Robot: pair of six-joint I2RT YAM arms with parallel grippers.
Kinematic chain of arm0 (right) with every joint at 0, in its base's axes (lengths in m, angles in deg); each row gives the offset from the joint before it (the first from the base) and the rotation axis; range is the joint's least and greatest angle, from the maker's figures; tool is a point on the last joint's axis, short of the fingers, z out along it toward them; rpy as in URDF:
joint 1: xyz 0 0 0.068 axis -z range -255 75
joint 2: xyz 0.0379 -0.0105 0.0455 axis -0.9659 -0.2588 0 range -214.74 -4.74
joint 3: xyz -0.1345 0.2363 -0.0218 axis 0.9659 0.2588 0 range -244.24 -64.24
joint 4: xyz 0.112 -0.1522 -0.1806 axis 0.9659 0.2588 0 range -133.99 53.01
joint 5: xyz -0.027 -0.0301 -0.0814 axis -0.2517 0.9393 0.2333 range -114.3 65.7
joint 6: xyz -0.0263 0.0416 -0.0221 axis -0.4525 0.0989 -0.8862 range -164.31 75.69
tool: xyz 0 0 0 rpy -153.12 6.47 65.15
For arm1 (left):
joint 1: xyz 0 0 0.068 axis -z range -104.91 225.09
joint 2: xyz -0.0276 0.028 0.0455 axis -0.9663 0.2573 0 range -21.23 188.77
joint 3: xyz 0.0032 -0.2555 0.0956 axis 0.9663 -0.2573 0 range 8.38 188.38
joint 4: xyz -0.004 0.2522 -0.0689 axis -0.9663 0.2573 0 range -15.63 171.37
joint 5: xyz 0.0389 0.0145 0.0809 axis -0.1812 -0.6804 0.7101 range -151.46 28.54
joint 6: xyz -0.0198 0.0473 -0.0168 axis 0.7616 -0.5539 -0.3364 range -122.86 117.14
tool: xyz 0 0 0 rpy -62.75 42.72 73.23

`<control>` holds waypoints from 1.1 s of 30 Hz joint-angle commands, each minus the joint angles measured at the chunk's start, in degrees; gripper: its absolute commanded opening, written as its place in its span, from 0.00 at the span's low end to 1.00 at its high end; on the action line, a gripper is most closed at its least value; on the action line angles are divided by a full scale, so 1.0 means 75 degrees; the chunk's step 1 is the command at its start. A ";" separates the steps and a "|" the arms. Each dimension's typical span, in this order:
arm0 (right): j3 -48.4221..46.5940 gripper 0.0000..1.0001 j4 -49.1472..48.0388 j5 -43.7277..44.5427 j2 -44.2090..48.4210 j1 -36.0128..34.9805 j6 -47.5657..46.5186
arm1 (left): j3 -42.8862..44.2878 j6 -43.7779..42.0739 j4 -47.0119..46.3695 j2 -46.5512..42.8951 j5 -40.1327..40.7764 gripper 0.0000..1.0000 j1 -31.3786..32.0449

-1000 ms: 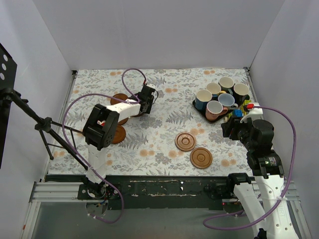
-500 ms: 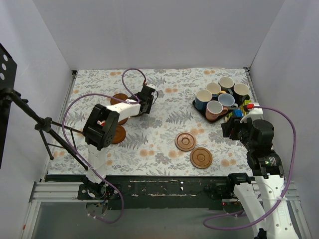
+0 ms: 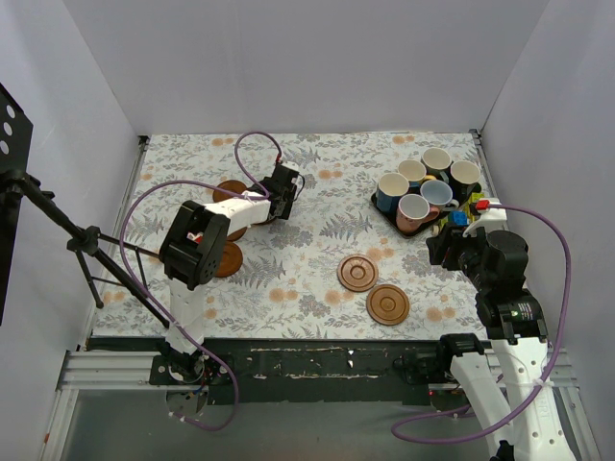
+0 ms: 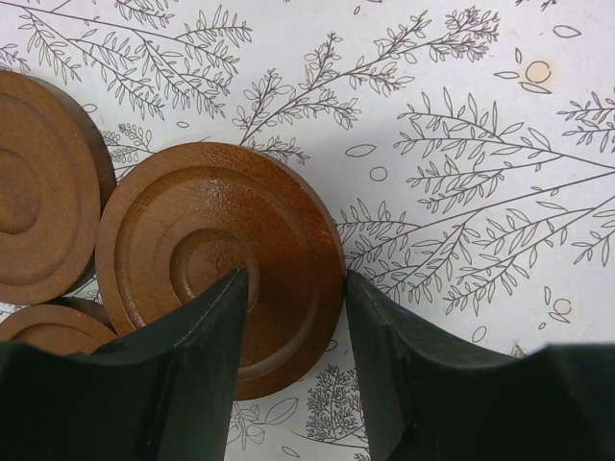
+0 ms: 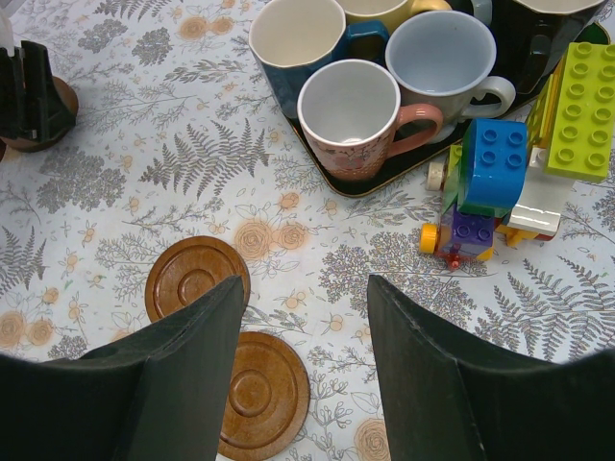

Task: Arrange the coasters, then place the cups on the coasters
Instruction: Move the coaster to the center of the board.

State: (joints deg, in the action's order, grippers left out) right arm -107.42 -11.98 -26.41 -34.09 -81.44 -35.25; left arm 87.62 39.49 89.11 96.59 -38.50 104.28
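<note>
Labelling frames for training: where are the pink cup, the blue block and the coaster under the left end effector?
Pink cup (image 5: 348,108), right wrist view, pale inside.
Blue block (image 5: 495,158), right wrist view, studded side.
Coaster (image 4: 202,245), left wrist view, centre ring.

Inspector: Tablecloth (image 3: 317,197)?
Clerk: White ground, grey fern and leaf print, scattered orange blossoms.
Inspector: Coasters (image 4: 216,250)?
Clerk: Glossy reddish-brown throughout, marked with concentric rings.
Inspector: Cups (image 3: 414,209)?
Clerk: All pale inside. Outside: pink cup (image 5: 348,144) with a faint floral print, dark blue cup (image 5: 277,82), light blue cup (image 5: 447,58), yellow cup (image 3: 412,171). Tray (image 5: 394,181) is dark.
Inspector: Remainder?
Clerk: Toy blocks (image 5: 495,163) are blue, lime green, purple, yellow and white. Cables (image 3: 255,133) are purple.
</note>
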 commanded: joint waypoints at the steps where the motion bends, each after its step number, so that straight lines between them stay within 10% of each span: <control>1: 0.0003 0.63 -0.0237 -0.0047 0.0033 0.0003 -0.0013 | -0.0136 -0.0127 0.0367 -0.0076 0.0033 0.46 -0.0107; 15: -0.0348 0.63 -0.0073 -0.0234 -0.0177 0.0003 -0.0013 | 0.0075 -0.0173 0.0214 -0.1727 -0.0940 0.57 0.0127; 24: -0.0759 0.57 0.0385 -0.1534 -0.0857 -0.0009 -0.0411 | -0.1493 0.0634 0.0038 -0.4328 -0.2113 0.98 0.0210; 33: -0.0677 0.58 0.0080 -0.1443 -0.1395 -0.0804 -0.0061 | -0.2889 0.1467 -0.0290 -0.6170 -0.3293 0.98 -0.1371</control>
State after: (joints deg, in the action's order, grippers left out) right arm -110.64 -9.20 -37.25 -42.66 -83.51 -36.95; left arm 68.59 47.38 88.41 52.39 -57.84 98.31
